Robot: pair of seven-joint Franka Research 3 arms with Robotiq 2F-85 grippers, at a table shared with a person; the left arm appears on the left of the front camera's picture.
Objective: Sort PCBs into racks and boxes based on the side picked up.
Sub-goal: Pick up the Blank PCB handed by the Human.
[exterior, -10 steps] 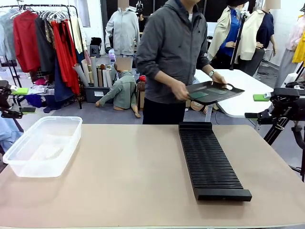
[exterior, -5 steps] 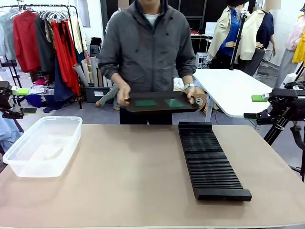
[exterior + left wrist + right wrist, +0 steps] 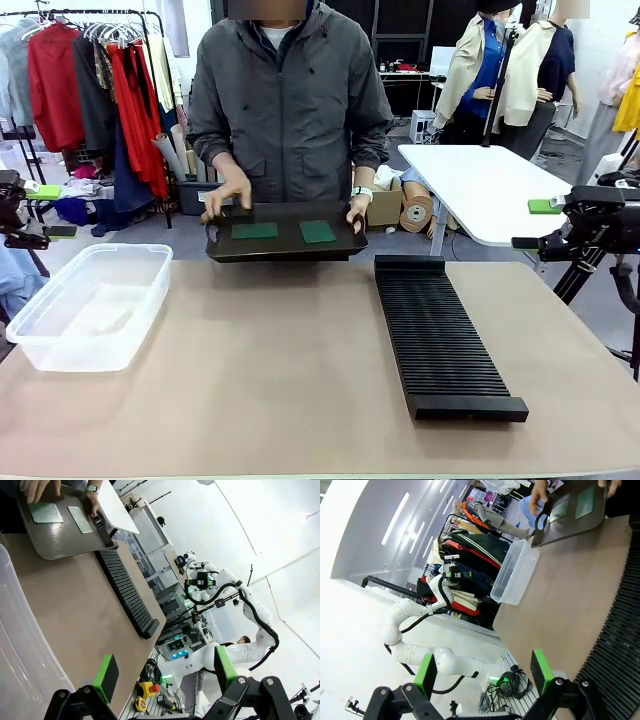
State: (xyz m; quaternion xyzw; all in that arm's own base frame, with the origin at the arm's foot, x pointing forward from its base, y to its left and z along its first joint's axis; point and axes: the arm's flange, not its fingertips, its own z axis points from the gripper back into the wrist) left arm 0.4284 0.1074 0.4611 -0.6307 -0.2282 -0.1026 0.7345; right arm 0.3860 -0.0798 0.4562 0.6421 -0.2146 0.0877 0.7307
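Note:
A person at the far side holds a flat black tray (image 3: 282,252) just above the table's far edge, and two green PCBs (image 3: 255,231) (image 3: 317,232) lie flat on it. The rack (image 3: 440,340), long, black and ribbed, lies right of centre. At the left stands the clear box (image 3: 90,305). My left gripper (image 3: 50,211) hovers open off the table's left side. Off the right side my right gripper (image 3: 535,224) is open too. The left wrist view has the left gripper (image 3: 165,672) with the PCBs (image 3: 45,513) beyond it; the right wrist view has the right gripper (image 3: 483,672), the tray (image 3: 570,530) and the box (image 3: 515,572).
The tan table (image 3: 260,380) is bare between the box and the rack. A white table (image 3: 480,190) stands behind at the right, and a clothes rail (image 3: 90,80) behind at the left. One of the person's hands (image 3: 228,195) grips the right end of the tray; the other is near the left PCB.
The person has turned from the white table and carried the tray leftward and down to the far edge of my table. Neither arm has moved.

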